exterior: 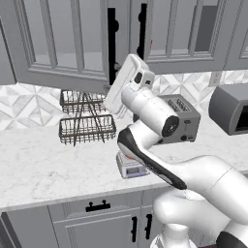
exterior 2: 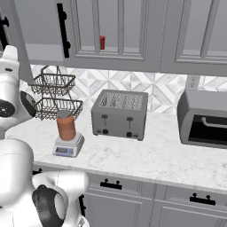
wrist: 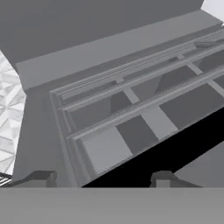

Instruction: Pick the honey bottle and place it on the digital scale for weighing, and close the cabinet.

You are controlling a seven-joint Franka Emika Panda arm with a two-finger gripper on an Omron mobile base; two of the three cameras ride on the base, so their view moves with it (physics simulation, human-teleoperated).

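The honey bottle [exterior 2: 66, 125], a jar of orange-brown contents with a grey lid, stands upright on the digital scale [exterior 2: 67, 146], a small light grey square with a blue display. From the left base view my arm hides most of the honey bottle. The cabinet's left door [exterior: 58, 43] stands ajar, with a dark gap [exterior: 112, 48] beside its black bar handle. My hand [exterior: 127, 80] is raised just under that door's lower corner. In the hand view my gripper [wrist: 101, 179] is open and holds nothing, and it faces the door's panelled glass [wrist: 140, 118].
A grey four-slot toaster [exterior 2: 119, 114] stands right of the scale, and a wire two-tier rack [exterior 2: 55, 95] behind it. A grey oven box [exterior 2: 204, 119] sits at the far right. A small red can [exterior 2: 102, 42] shows through the cabinet glass.
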